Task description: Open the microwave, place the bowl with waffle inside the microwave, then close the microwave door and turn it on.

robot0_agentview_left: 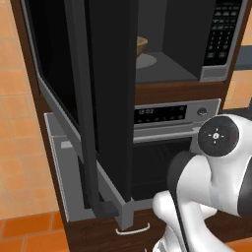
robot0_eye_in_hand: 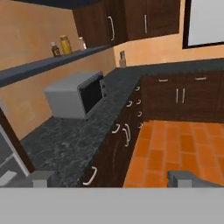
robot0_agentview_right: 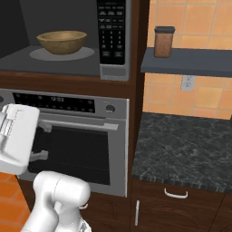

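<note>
the small round wood-coloured bowl point(robot0_agentview_right: 62, 41) sits inside the open cavity of the built-in silver-framed microwave point(robot0_agentview_right: 114, 68), on the pale round turntable plate point(robot0_agentview_right: 86, 54) near the middle of the cavity floor; its waffle is below the rim and cannot be made out. the wide dark glass microwave door point(robot0_agentview_left: 106, 98) with its slim black vertical handle point(robot0_agentview_left: 83, 108) stands swung well out toward the base, in front of the silver oven point(robot0_agentview_right: 90, 131) below. so judging by this, the placing looks done and the closing is what remains.

the claw point(robot0_eye_in_hand: 111, 178) is wide open with nothing between its two grey tips, and it points away from the microwave, toward a dark speckled counter point(robot0_eye_in_hand: 74, 140), a grey box-shaped countertop appliance point(robot0_eye_in_hand: 74, 96) near that counter's back edge, and the orange tiled floor point(robot0_eye_in_hand: 175, 148).

the risks from here: the arm has to swing back round, and the white elbow sits just beside the door's lower edge, so a careless turn could knock the door. pushing the door near its hinge side or at a slant could leave it ajar. a hard slam might shift the bowl. the black keypad point(robot0_agentview_right: 112, 27) has small buttons, so the wide claw could press the wrong one
</note>
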